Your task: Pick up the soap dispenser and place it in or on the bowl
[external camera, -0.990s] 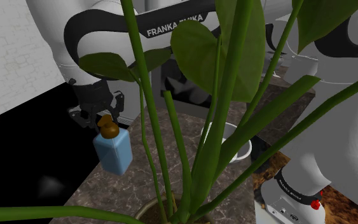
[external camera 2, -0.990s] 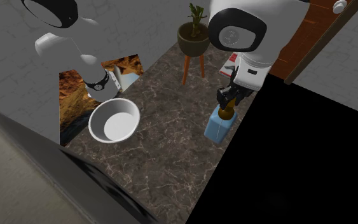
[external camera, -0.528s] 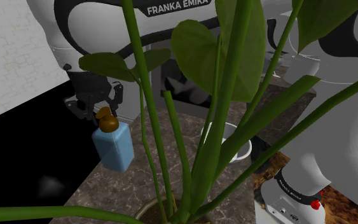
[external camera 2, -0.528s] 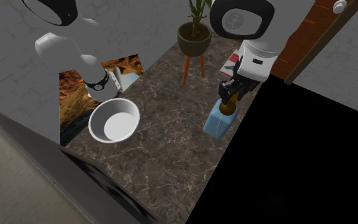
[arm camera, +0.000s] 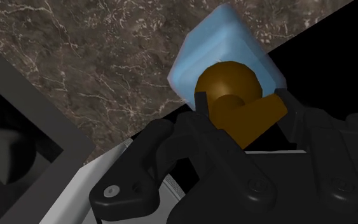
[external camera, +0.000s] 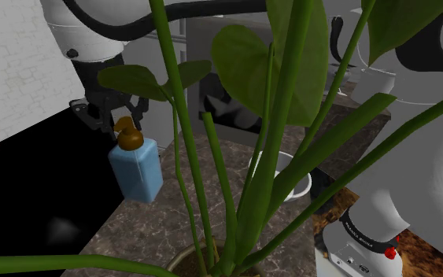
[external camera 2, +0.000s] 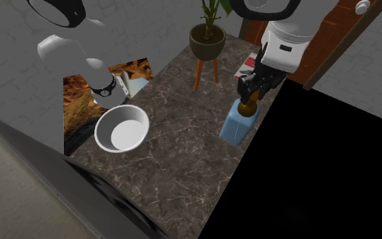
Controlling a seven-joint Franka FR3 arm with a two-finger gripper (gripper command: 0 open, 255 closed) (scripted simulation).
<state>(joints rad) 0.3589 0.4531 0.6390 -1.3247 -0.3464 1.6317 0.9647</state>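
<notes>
At the counter's (external camera 2: pixel 176 159) far edge, right where the dark marbled stone gives way to a black area, the end effector (external camera 2: pixel 251 93) has the soap dispenser (external camera 2: pixel 237 127) by its top. From where I stand it is a pale blue, squarish bottle with a rounded brown pump. The black fingers are closed narrowly on either side of that pump, clasping it between them.

Through the wrist view the end effector (arm camera: pixel 240 102) shows both fingers pressed against the brown pump, with the blue body of the soap dispenser (arm camera: pixel 219 44) poking out beyond them over the line between counter (arm camera: pixel 95 57) and black area.

In the shoulder view the soap dispenser (external camera: pixel 136 169) hangs under the end effector (external camera: pixel 117 124) with its base swung a little toward that view's right. It looks to be raised off the counter (external camera: pixel 133 236), though I cannot be sure its base is clear.

The bowl (external camera 2: pixel 96 130) is white, round and sits upright on the counter, well apart from the bottle, toward the second exterior view's left. A potted plant (external camera 2: pixel 207 37) on orange legs stands at the counter's far end. In the shoulder view the plant's (external camera: pixel 275 71) green stalks and leaves cross in front of the bowl (external camera: pixel 304 182).
</notes>
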